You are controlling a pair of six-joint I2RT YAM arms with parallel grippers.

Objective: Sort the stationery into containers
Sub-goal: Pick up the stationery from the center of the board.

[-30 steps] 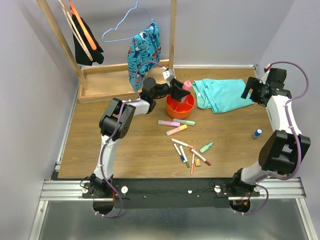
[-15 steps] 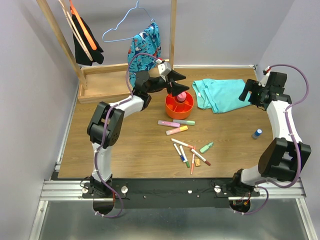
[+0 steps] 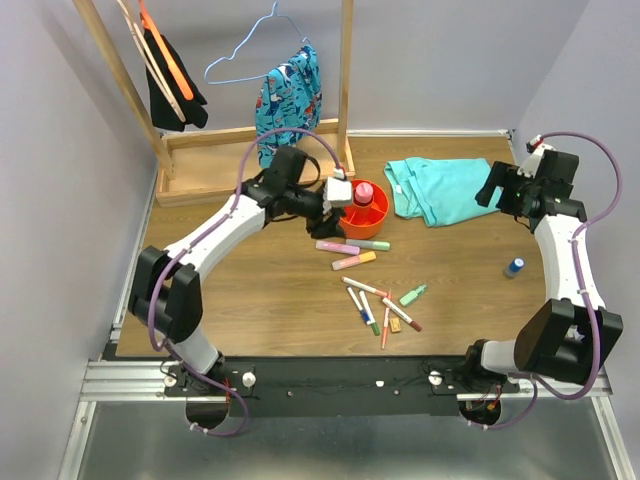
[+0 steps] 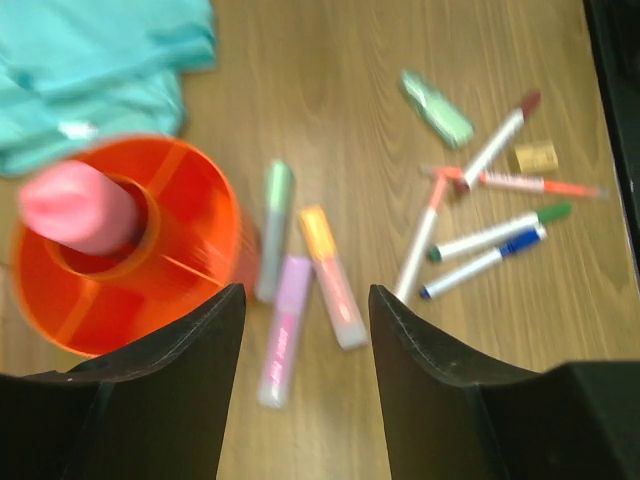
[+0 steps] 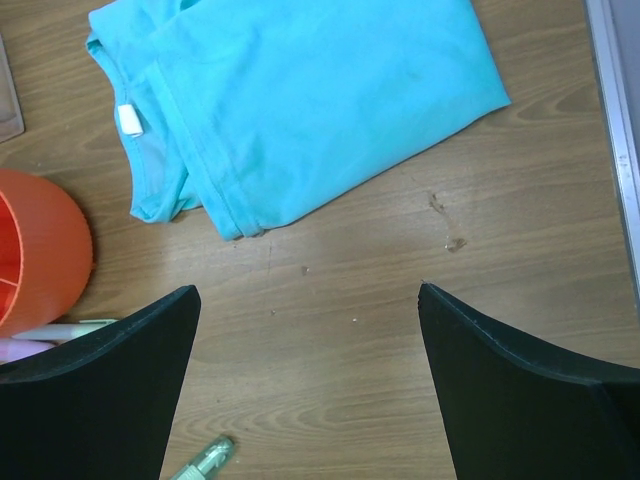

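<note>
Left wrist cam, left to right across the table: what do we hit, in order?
Orange bowl → long green highlighter → yellow highlighter → short green highlighter → tan eraser.

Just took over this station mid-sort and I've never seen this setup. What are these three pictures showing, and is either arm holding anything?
These are two robot arms bolted at the near edge of the table. The wide picture is from a fixed camera above and behind them. The other two are from cameras on each wrist, with that arm's black fingers framing the view. The left gripper is open and empty, close to the orange bowl, where a pink bottle stands in the centre compartment. The right gripper is open and empty over the wood near a teal shirt. Loose on the table: pastel highlighters, thin pens, a tan eraser, a small blue bottle.
</note>
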